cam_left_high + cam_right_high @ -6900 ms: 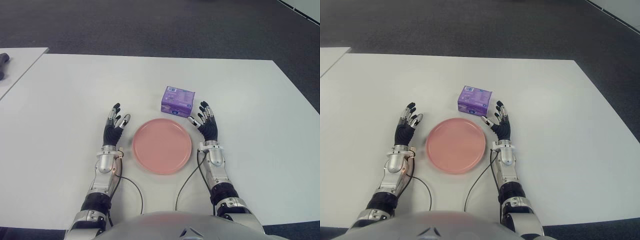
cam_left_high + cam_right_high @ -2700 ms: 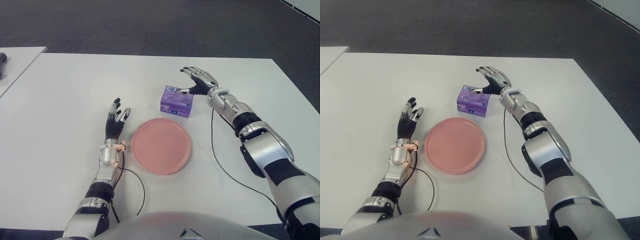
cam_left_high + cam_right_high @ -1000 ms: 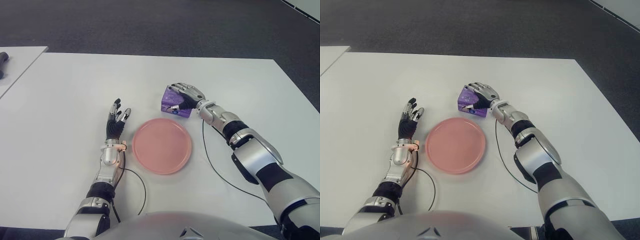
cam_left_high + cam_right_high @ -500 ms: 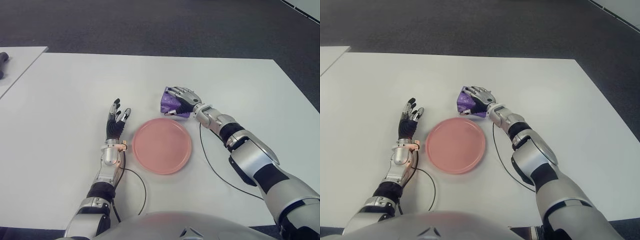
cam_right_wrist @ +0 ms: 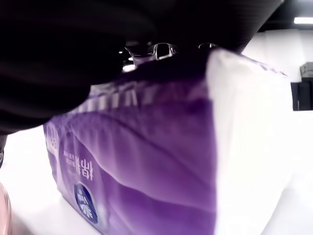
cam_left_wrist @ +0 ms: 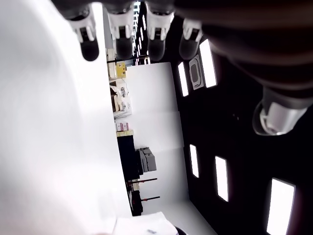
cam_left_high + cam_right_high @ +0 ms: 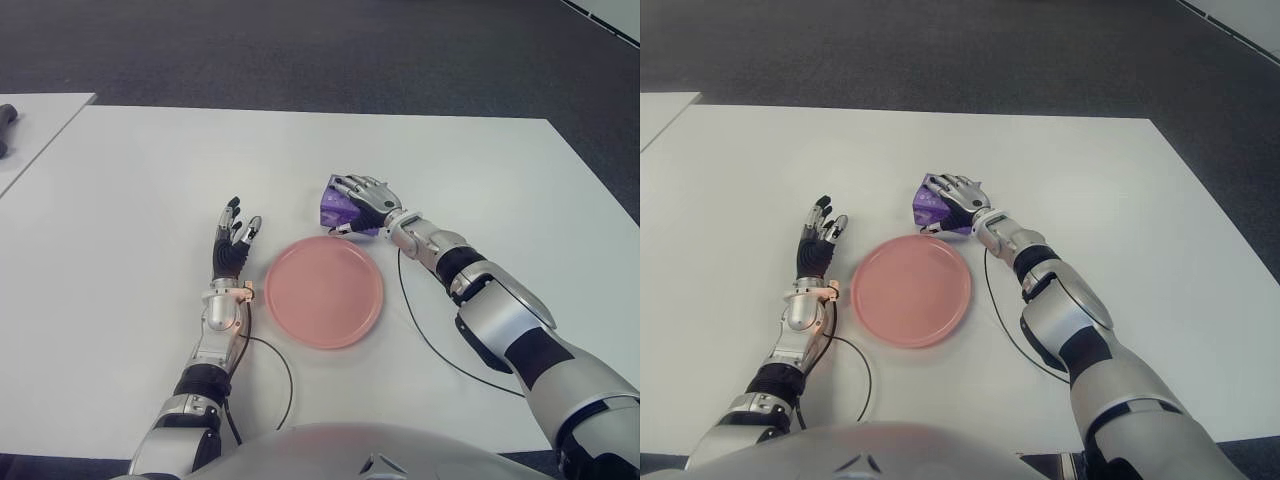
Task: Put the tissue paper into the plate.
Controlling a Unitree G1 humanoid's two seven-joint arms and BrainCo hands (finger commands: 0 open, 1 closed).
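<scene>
The right hand [image 7: 362, 200] is open over the purple tissue pack [image 7: 335, 209], fingers [image 7: 945, 184] spread across its top and far side, the thumb tucked in at the near face — not yet gripping it. The pack sits just beyond the far right rim of the pink plate [image 7: 323, 291]; whether its lower edge touches the white table [image 7: 130, 180] I cannot tell. In the right wrist view the pack [image 5: 146, 161] fills nearly everything, purple wrapper with a white end panel, pressed close under the dark palm.

The plate lies flat on the table in front of the robot's body, nothing in it. The tissue pack is outside it, near the rim but not over it.

The left hand [image 7: 231, 248] shows just to the left of the plate, fingers straight and slightly fanned, pointing away from the body, holding nothing. A thin black cable [image 7: 432, 338] trails from the right forearm across the table — another curls by the left wrist.
</scene>
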